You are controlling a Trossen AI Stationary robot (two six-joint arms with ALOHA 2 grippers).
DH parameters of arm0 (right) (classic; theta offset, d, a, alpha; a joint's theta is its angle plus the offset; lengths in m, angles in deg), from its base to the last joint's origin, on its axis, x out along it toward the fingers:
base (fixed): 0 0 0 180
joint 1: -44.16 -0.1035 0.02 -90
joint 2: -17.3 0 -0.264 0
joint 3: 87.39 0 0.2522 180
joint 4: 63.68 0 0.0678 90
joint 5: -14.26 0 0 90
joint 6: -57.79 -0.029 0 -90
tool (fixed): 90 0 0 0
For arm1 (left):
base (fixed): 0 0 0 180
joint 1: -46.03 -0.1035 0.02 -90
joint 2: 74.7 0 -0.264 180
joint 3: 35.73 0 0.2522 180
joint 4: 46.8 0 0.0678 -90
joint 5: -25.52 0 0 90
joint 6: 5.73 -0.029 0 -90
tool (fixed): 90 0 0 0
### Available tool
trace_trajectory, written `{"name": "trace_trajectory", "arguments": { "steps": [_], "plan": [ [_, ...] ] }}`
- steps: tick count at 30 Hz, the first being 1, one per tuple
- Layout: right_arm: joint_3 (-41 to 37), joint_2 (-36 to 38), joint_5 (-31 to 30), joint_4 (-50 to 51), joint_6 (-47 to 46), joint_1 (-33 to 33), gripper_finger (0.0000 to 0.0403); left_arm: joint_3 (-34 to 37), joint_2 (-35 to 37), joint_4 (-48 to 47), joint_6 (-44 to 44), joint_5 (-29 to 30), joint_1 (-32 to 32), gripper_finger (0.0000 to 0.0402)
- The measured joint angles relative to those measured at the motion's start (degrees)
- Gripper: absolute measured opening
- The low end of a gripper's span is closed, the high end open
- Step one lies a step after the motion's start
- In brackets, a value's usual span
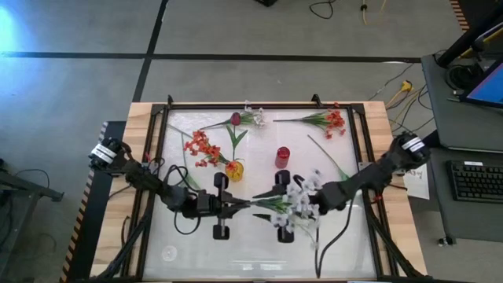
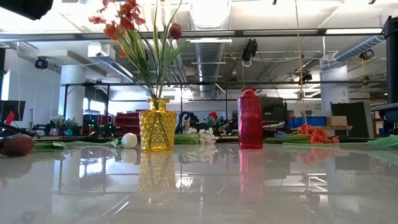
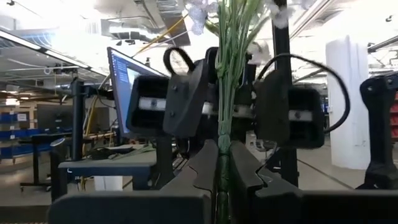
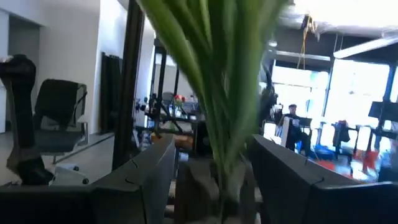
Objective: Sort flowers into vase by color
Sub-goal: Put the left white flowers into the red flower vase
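Left gripper is pinching the white spray's stems, fingers pressed tight on them, above the table's near middle. Right gripper is facing it, fingers partly open, the stems running loose between them. White blossoms are sitting just by the right gripper. Yellow vase is already holding red-orange sprays and a dark tulip. Red vase is standing beside it. More flowers are lying along the far edge.
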Motion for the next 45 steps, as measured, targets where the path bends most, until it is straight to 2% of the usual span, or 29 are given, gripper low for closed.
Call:
{"name": "trace_trajectory", "arguments": {
  "steps": [4,7,10,12,15,18,21,24,27,29,36,38,41,45],
  "plan": [
    [2.0,-1.1,0.2,-0.1,0.9,0.6,0.0176,0.1,0.0,-0.1,0.0,1.5,0.0,0.0000],
    [2.2,-1.1,0.2,0.0,1.6,0.6,0.0120,0.2,0.0,-0.1,0.0,1.5,0.0,0.0000],
    [2.1,-0.8,0.0,0.2,1.6,0.7,0.0047,0.2,0.0,-0.1,0.9,2.1,0.1,0.0000],
    [2.3,-0.7,-0.1,1.2,1.6,0.7,0.0022,0.2,0.0,-0.3,1.2,2.3,0.1,0.0003],
    [2.9,-0.1,-0.3,4.5,0.5,0.6,0.0022,0.2,0.0,-1.0,2.4,2.5,0.1,0.0024],
    [3.6,2.5,-3.4,13.4,-1.5,0.6,0.0022,0.2,1.0,-4.9,5.5,3.3,0.1,0.0061],
    [5.2,6.9,-6.5,26.2,-5.1,1.0,0.0022,-0.3,2.6,-12.6,8.5,3.4,0.1,0.0105],
    [8.1,12.1,-7.1,43.8,-12.9,2.8,0.0022,-1.1,4.3,-21.8,11.4,3.3,0.1,0.0141],
    [10.7,16.4,-7.4,59.9,-20.2,6.0,0.0022,-2.4,6.5,-31.5,15.1,3.1,0.2,0.0164],
    [11.0,18.6,-7.5,65.9,-21.6,8.8,0.0022,-3.8,8.1,-38.7,17.5,3.0,0.2,0.0172],
    [7.0,23.3,-7.2,70.3,-21.7,22.2,0.0022,-12.7,13.0,-67.2,24.7,3.0,0.2,0.0166],
    [5.0,24.0,-5.3,70.2,-21.8,25.6,0.0022,-15.1,13.6,-73.2,25.8,3.0,0.3,0.0163],
    [2.0,24.5,-0.1,68.5,-23.6,29.8,0.0022,-16.9,14.6,-77.3,26.2,3.4,0.7,0.0159],
    [-1.5,24.6,0.4,67.3,-24.1,32.2,0.0022,-16.8,16.2,-77.1,25.4,3.9,1.1,0.0154]
  ]
}}
